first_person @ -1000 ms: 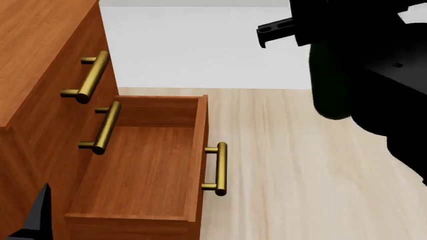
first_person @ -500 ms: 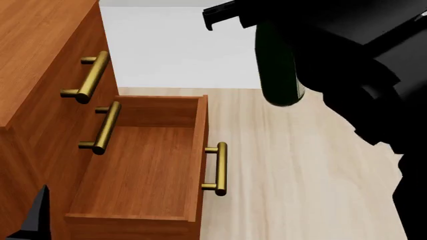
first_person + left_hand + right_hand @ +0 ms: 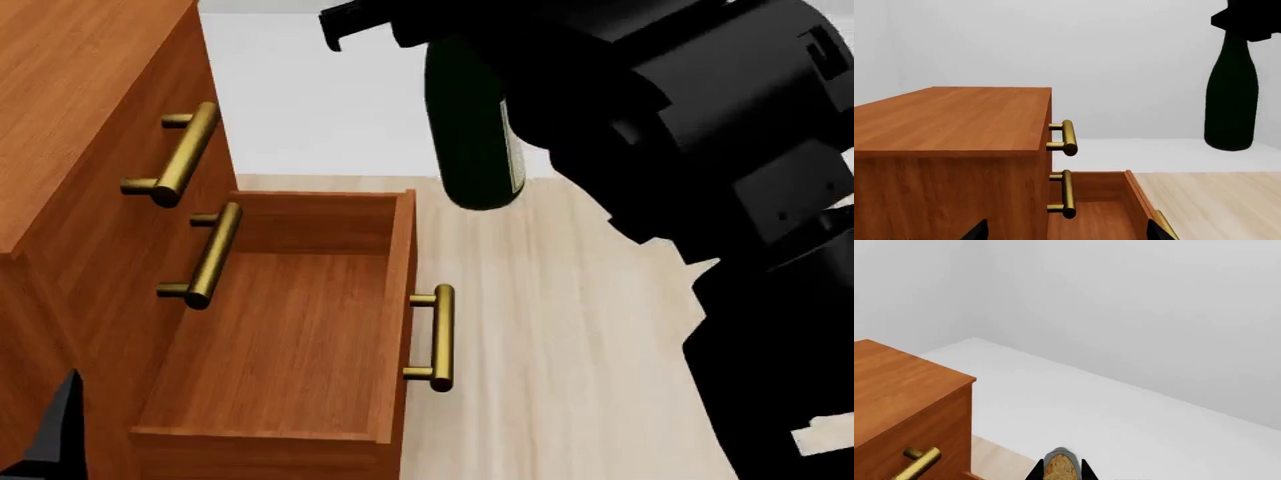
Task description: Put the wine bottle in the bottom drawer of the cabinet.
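Dark green glass — the tall slender wine bottle (image 3: 470, 120) hangs upright from your right gripper (image 3: 400, 20), clenched around its neck, now just beyond the far front corner of the open reddish-brown bottom drawer (image 3: 287, 330). Half a second ago it hung farther out from that drawer; you're closing in. Left gripper (image 3: 54, 440): open and empty.

Everything I see is evenly and brightly lit, with no single source I can place; no cast shadows fall on the pale floor (image 3: 587, 330); edges are crisp, with no blur or bending at the borders; my right arm (image 3: 694, 120) renders as flat black; the brass handles (image 3: 430, 338) carry soft highlights.
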Robot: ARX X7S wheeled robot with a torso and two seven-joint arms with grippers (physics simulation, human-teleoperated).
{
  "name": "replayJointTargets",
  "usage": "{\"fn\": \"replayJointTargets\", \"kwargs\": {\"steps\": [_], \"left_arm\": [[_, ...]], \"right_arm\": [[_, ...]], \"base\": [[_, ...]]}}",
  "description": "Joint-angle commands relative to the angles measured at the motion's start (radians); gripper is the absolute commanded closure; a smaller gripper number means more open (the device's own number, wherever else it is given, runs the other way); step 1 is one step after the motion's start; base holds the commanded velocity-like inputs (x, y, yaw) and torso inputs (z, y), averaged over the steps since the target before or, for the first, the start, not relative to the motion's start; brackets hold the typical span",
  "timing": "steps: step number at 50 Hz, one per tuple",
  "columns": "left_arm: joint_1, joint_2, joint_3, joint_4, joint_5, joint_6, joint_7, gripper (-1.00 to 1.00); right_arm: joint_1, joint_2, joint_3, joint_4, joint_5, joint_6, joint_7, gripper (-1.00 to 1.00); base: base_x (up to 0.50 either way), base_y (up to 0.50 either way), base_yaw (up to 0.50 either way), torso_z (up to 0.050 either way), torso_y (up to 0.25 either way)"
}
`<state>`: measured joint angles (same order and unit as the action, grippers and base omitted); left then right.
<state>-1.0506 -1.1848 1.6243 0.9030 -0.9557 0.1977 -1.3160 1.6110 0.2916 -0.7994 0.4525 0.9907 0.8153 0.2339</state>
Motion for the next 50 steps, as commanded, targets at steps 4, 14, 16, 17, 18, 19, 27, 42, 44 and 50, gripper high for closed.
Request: {"fn": "replayJointTargets", "kwargs": {"steps": [4, 14, 16, 17, 18, 19, 27, 42, 44, 50], "left_arm": [[0.014, 0.0, -0.004, -0.008, 0.013, 0.021, 0.008, -1.0], [0.023, -0.003, -0.004, -0.017, 0.012, 0.026, 0.011, -1.0], [0.023, -0.005, -0.004, -0.014, 0.012, 0.025, 0.011, -1.0], [0.023, -0.005, -0.005, -0.014, 0.011, 0.023, 0.011, -1.0], [0.022, -0.006, -0.006, -0.013, 0.009, 0.024, 0.011, -1.0], [0.024, -0.007, -0.006, -0.014, 0.011, 0.026, 0.012, -1.0], [0.036, 0.001, -0.003, -0.026, 0.017, 0.033, 0.016, -1.0], [0.043, -0.001, -0.007, -0.037, 0.014, 0.039, 0.022, -1.0], [0.045, -0.003, -0.008, -0.042, 0.011, 0.047, 0.029, -1.0], [0.051, -0.007, -0.009, -0.041, 0.017, 0.05, 0.028, -1.0]], "right_arm": [[-0.001, -0.06, 0.002, 0.041, -0.028, -0.035, -0.039, 1.0], [-0.023, -0.098, -0.01, 0.068, -0.028, -0.06, -0.069, 1.0], [-0.03, -0.105, -0.006, 0.074, -0.024, -0.068, -0.07, 1.0], [-0.032, -0.107, -0.006, 0.076, -0.024, -0.07, -0.07, 1.0], [-0.037, -0.108, 0.0, 0.07, -0.016, -0.071, -0.07, 1.0], [-0.039, -0.107, 0.003, 0.065, -0.012, -0.072, -0.071, 1.0], [-0.061, -0.126, 0.019, 0.056, 0.012, -0.089, -0.077, 1.0], [-0.076, -0.19, 0.003, 0.137, 0.006, -0.132, -0.127, 1.0], [-0.075, -0.203, -0.002, 0.158, 0.001, -0.141, -0.134, 1.0], [-0.069, -0.236, -0.001, 0.212, 0.003, -0.165, -0.16, 1.0]], "base": [[0.0, 0.0, 0.0, 0.0, 0.0], [0.0, 0.0, 0.0, 0.001, 0.001], [0.0, 0.0, 0.0, 0.0, 0.0], [0.0, 0.0, 0.0, 0.0, 0.0], [0.0, 0.0, 0.0, 0.0, 0.0], [0.0, 0.0, 0.0, 0.0, 0.0], [0.0, 0.0, 0.0, 0.0, 0.0], [0.0, 0.0, 0.0, 0.0, 0.001], [0.0, 0.0, 0.0, 0.0, 0.005], [0.0, 0.0, 0.0, 0.002, 0.0]]}}
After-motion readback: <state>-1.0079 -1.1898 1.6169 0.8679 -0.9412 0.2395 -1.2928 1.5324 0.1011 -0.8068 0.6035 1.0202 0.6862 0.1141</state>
